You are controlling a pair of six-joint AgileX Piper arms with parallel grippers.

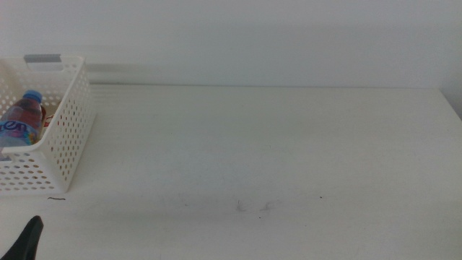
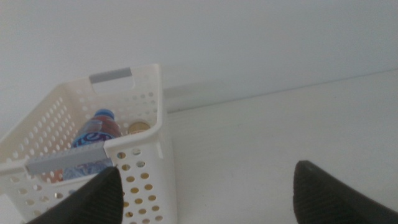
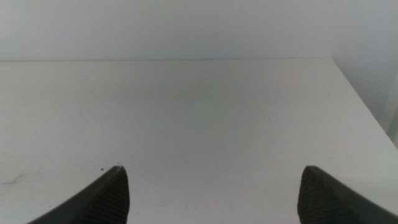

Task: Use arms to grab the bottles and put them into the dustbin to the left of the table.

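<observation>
I see a white table point(image 1: 274, 144) against a pale wall, with no bottle standing on the part in view. At the far left sits the bin point(image 1: 68, 137), a white perforated basket with a grey strip on its rim. Inside it lies a bottle point(image 1: 22, 119) of reddish-brown drink, blue cap up; the left wrist view also shows a can top point(image 2: 138, 127) beside it. I cannot make out another bottle.

My left gripper point(image 2: 205, 199) waits raised at the near left corner, just short of the bin, jaws spread wide and holding nothing. My right gripper point(image 3: 211, 193) is out of the middle view; its own camera shows it over bare table, jaws likewise wide and empty.

My judgement: the loading step looks finished. The next move calls only for confirming the third container is in the bin.
</observation>
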